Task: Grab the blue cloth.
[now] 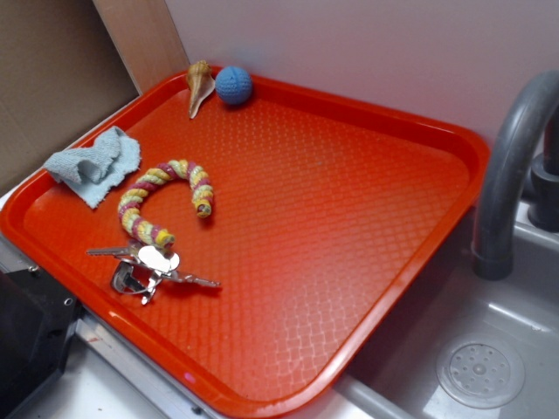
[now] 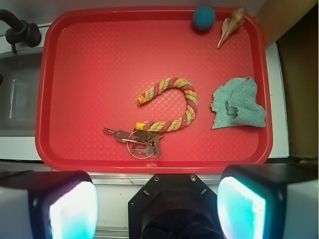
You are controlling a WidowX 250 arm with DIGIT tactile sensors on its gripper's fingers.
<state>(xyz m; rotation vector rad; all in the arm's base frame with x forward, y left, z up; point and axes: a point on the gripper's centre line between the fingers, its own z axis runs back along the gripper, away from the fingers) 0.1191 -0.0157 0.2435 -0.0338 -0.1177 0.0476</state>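
Observation:
The blue cloth is a small pale blue-grey rag, crumpled on the left side of the red tray. In the wrist view the blue cloth lies at the tray's right side. My gripper hangs high above the near edge of the tray, well clear of the cloth. Its two pale pads stand far apart with nothing between them, so it is open. The gripper does not show in the exterior view.
On the tray lie a striped rope ring, a bunch of keys, a seashell and a blue knitted ball. A grey tap and sink with a drain stand to the right.

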